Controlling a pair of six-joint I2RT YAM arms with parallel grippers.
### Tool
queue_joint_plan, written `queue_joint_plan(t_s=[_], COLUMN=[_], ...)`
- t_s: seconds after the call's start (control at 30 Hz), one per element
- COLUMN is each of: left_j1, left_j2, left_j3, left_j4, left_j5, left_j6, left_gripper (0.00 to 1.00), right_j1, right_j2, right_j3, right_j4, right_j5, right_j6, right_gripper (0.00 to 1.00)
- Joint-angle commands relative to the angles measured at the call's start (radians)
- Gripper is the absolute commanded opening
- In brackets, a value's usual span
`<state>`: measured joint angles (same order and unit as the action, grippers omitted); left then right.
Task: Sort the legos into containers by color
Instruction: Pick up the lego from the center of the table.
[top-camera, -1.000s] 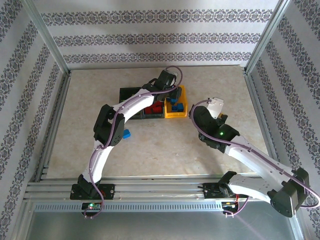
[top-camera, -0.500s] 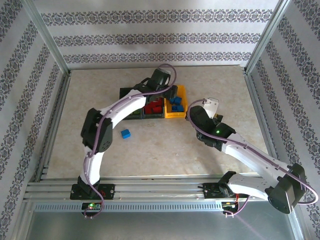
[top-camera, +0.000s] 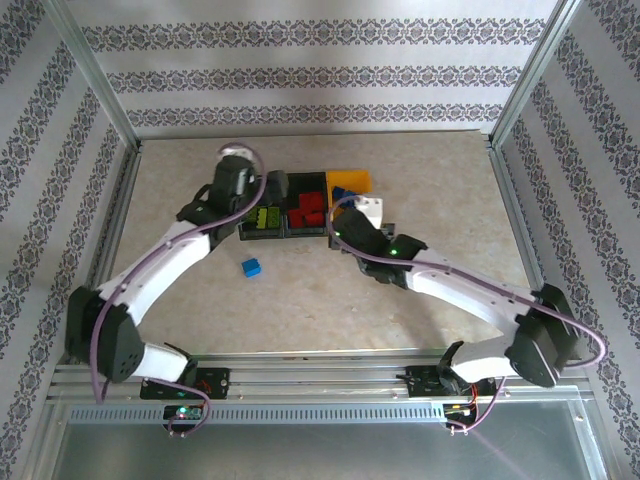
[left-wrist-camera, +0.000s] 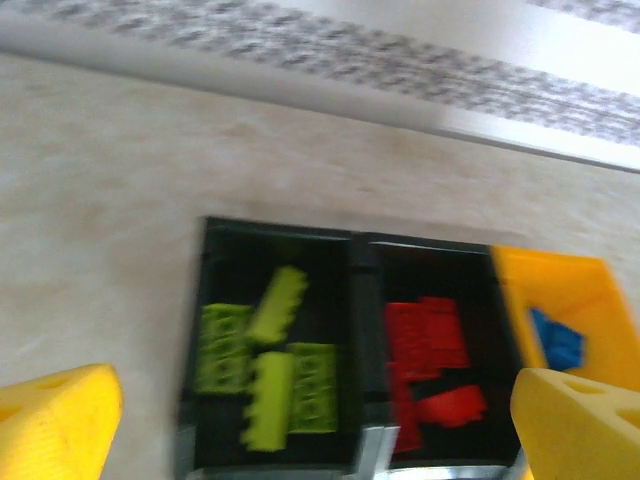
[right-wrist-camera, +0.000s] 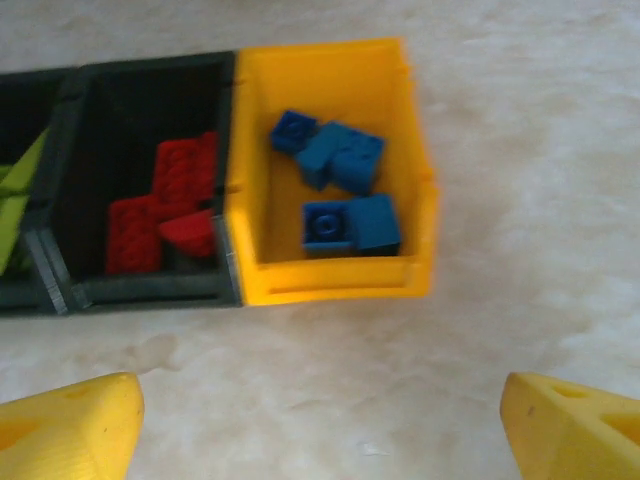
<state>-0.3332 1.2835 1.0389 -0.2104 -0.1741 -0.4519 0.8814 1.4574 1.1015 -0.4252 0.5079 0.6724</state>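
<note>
So on the far left, the left gripper (left-wrist-camera: 315, 425) has its jaws spread wide with nothing between them. Its yellow fingertips sit at the 7 and 5 o'clock corners of the left wrist view, and it's looking down on the two dark bins. On the table (top-camera: 420, 180) there's one loose blue lego (top-camera: 251, 267) lying by itself, roughly at 6 o'clock from the left black bin (left-wrist-camera: 275, 230) and clear of it. That bin has the lime green legos (left-wrist-camera: 225, 345) in it, about four, some flat and some tipped on edge. Touching it on the 3 o'clock side is the middle black bin (left-wrist-camera: 430, 245) with the red legos (left-wrist-camera: 425, 335) piled together. Next in the row at 3 o'clock again is the yellow-orange bin (right-wrist-camera: 330, 280), holding a handful of blue legos (right-wrist-camera: 345, 160) bunched toward its 6 o'clock end and middle. Last, the right gripper (right-wrist-camera: 318, 430) is also gaping wide and holding nothing, fingertips low at 7 and 5 o'clock in its wrist view, over bare table just on the 6 o'clock side of the yellow-orange bin.
</note>
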Motion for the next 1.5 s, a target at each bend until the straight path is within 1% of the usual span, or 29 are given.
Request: queue_joint_plan(t_s=[0.0,0.13,0.23,0.37,0.53,0.73,0.87,1.0,1.13,1.2,1.23,1.37,1.47], left_j1=[0.086,0.194,0.269,0.359,0.449,0.502,0.51,0.511,0.513,0.513,0.513,0.513,0.514], left_j2=[-0.138,-0.254,-0.301,-0.315,-0.313,-0.314,-0.318,-0.321,-0.325,-0.327,-0.328,-0.334,-0.341], left_j3=[-0.09,-0.173,-0.222,-0.257,-0.282,-0.297,-0.302,-0.309,-0.311,-0.311,-0.31,-0.315,-0.318], left_j4=[-0.041,-0.121,-0.162,-0.192,-0.184,-0.161,-0.155,-0.147,-0.145,-0.147,-0.147,-0.149,-0.147], left_j5=[-0.059,-0.075,-0.062,-0.039,0.014,0.042,0.055,0.066,0.069,0.066,0.064,0.057,0.054], left_j6=[-0.047,-0.035,-0.027,-0.021,-0.042,-0.061,-0.066,-0.071,-0.073,-0.074,-0.074,-0.074,-0.075], left_gripper=[1.0,1.0,1.0,1.0,1.0,1.0,1.0,1.0,1.0,1.0,1.0,1.0,1.0], right_j1=[0.036,0.079,0.105,0.131,0.142,0.16,0.165,0.165,0.165,0.165,0.165,0.165,0.163], right_j2=[0.102,0.269,0.396,0.552,0.658,0.766,0.826,0.892,0.95,0.959,0.956,0.913,0.866], right_j3=[0.091,0.227,0.345,0.497,0.602,0.712,0.768,0.836,0.902,0.915,0.911,0.875,0.839], right_j4=[0.006,-0.012,-0.045,-0.113,-0.139,-0.168,-0.18,-0.217,-0.257,-0.266,-0.265,-0.255,-0.25], right_j5=[-0.119,-0.226,-0.299,-0.339,-0.381,-0.415,-0.431,-0.414,-0.415,-0.42,-0.419,-0.4,-0.377], right_j6=[-0.03,-0.056,-0.072,-0.089,-0.107,-0.144,-0.153,-0.163,-0.171,-0.168,-0.167,-0.165,-0.165], right_gripper=[0.89,0.87,0.87,0.86,0.86,0.85,0.85,0.83,0.74,0.67,0.64,0.45,0.38])
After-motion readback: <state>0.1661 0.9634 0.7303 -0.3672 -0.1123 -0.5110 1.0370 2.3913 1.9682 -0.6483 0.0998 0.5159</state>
